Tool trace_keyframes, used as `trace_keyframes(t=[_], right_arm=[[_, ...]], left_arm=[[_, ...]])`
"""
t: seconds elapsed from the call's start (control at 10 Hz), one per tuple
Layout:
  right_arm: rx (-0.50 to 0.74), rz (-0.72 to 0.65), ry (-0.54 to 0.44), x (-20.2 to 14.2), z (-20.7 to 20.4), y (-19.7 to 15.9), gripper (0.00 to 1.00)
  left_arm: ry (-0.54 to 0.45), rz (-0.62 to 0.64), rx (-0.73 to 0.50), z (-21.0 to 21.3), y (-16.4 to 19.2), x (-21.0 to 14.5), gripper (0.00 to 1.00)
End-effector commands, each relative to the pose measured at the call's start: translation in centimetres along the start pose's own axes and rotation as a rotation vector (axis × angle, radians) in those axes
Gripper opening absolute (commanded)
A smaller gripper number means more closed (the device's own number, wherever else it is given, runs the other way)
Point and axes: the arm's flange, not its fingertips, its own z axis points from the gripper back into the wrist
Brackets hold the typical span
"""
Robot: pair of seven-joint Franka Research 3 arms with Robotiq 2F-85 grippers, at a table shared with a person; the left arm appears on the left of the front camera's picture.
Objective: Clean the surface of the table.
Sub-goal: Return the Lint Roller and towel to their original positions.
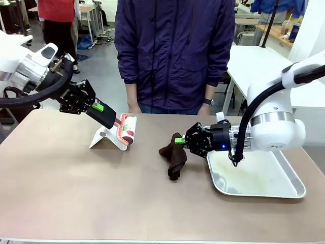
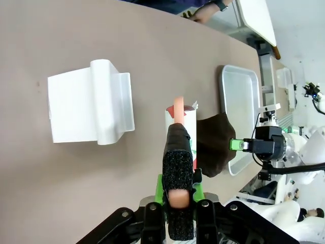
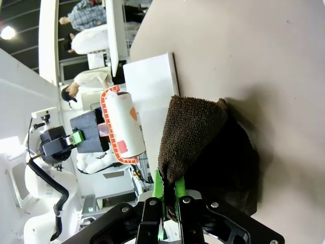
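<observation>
The table [image 1: 76, 193] spans the front view from edge to edge, its taupe top lying beneath both arms. The left gripper [image 1: 109, 118] is clamped on the pink handle of a lint roller [image 1: 127, 130]; in the left wrist view the handle runs out between the closed fingers [image 2: 177, 173]. The roller hangs just above the table at its far left portion, over a white plastic stand [image 1: 105, 138] that rests on the surface. Whether the roller touches the stand cannot be told.

The right gripper [image 1: 179, 141] is pinched on a dark brown cloth [image 1: 173, 158]. In the right wrist view the cloth's upper fold is caught between the green pads, and the rest drapes down. Its lower end lies on the table near the centre, just left of a silver metal tray [image 1: 264, 189] that sits flat on the right portion of the top.

A person [image 1: 175, 51] in a dark purple jacket stands at the far edge, one hand [image 1: 204, 109] at the table's rim.
</observation>
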Motion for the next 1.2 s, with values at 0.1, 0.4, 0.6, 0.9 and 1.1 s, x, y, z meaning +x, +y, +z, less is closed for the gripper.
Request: trace_keyframes(t=[0.1, 0.4, 0.6, 0.9, 1.1], right_arm=[[0.012, 0.009, -0.004, -0.4, 0.2, 0.6, 0.09], [-0.06, 0.008, -0.014, -0.3, -0.8, 0.5, 0.09], [-0.083, -0.004, -0.037, -0.2, -1.6, 0.0, 0.09], [-0.074, -0.007, -0.088, 0.2, -1.2, -0.7, 0.09], [-0.081, -0.027, -0.073, 0.2, -1.5, -1.4, 0.09]], left_arm=[[-0.018, 0.006, -0.008, 0.1, 0.0, -0.5, 0.22], [-0.03, 0.002, 0.068, -1.2, -0.3, 1.5, 0.22], [0.008, 0.017, 0.109, -2.5, 0.0, 3.3, 0.22], [-0.003, 0.048, 0.186, -3.5, 0.4, 5.7, 0.22], [-0.015, 0.037, 0.215, -4.0, 0.1, 6.8, 0.22]])
